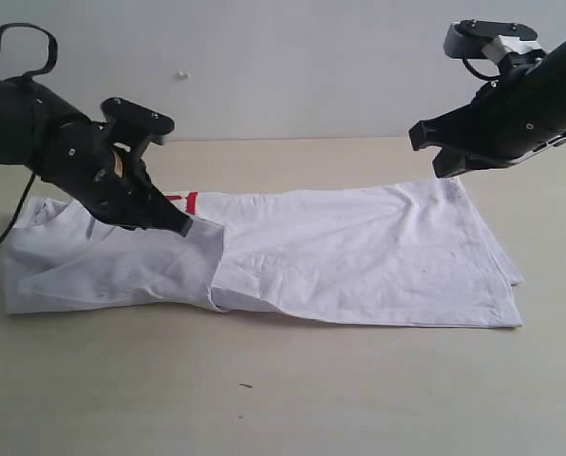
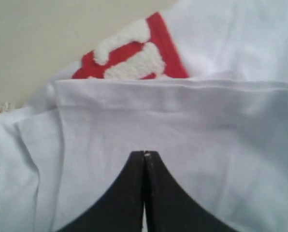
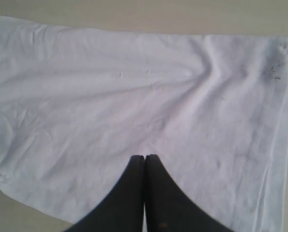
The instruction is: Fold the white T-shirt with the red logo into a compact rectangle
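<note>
- The white T-shirt lies flat as a long band across the middle of the tabletop. It runs from the left side to the right side and sits nearer the far edge than the near one.
- The red logo peeks out along the band's far edge, toward the left side. Most of it is covered by a flap of cloth folded over it.
- The left claw is down low with its tips at the edge of that flap and its jaws pressed together. I see no cloth between them, but I cannot rule out a bit of hem being caught.
- The right claw hangs in the air above the shirt's right end, with its jaws closed on nothing and clear of the cloth.
- The flap under the left claw sits skewed and slightly puffed. If the claw lifts off carelessly, I reckon the cloth could spring back or slide, and the fold would open.
- If a thread of hem is snagged between those jaws, pulling away could drag the whole left end and wrinkle the layers beneath.
- At the right end the layers do not line up, and one edge shows past the other near the corner. A pinch there could catch only the top layer and leave a crooked rectangle.
- The right claw has to open before coming down. Pressing down while closed would just shove the cloth along the tabletop.
</note>
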`<state>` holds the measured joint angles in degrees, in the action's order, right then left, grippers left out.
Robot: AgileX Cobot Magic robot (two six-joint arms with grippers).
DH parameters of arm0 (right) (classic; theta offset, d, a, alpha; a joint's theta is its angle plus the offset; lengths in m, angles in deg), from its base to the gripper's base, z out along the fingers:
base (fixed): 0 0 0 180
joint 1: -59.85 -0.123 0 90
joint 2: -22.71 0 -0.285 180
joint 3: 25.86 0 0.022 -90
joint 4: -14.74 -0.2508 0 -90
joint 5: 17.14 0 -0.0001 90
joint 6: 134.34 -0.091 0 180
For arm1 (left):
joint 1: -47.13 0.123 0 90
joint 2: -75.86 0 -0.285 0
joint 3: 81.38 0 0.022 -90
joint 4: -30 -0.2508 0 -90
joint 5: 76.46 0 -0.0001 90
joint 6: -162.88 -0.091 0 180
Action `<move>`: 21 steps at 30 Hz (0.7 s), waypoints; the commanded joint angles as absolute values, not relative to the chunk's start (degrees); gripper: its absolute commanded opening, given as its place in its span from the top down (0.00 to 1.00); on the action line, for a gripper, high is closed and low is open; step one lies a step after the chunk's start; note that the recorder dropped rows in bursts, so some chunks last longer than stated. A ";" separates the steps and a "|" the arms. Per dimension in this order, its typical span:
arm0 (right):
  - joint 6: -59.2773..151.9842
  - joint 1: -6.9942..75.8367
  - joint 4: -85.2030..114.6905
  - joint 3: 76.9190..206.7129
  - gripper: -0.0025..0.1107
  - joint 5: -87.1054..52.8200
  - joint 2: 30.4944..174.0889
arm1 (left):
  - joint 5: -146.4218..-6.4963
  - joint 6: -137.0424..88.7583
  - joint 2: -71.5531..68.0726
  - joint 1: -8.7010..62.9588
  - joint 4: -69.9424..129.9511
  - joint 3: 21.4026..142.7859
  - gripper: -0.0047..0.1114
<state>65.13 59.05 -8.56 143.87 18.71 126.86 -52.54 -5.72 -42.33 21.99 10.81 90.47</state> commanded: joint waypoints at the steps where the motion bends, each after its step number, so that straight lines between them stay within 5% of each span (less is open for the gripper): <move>1: 65.71 59.17 -8.85 143.60 0.98 19.78 126.42 | -51.37 -6.16 -36.07 19.66 12.21 85.83 0.96; 11: 66.61 59.17 -10.26 142.26 0.98 20.42 126.42 | -63.52 -21.38 -35.91 14.12 29.15 79.43 0.96; 21: 66.61 59.17 -10.25 142.26 0.98 19.54 126.42 | -58.53 -22.72 -49.94 13.95 29.15 93.05 0.96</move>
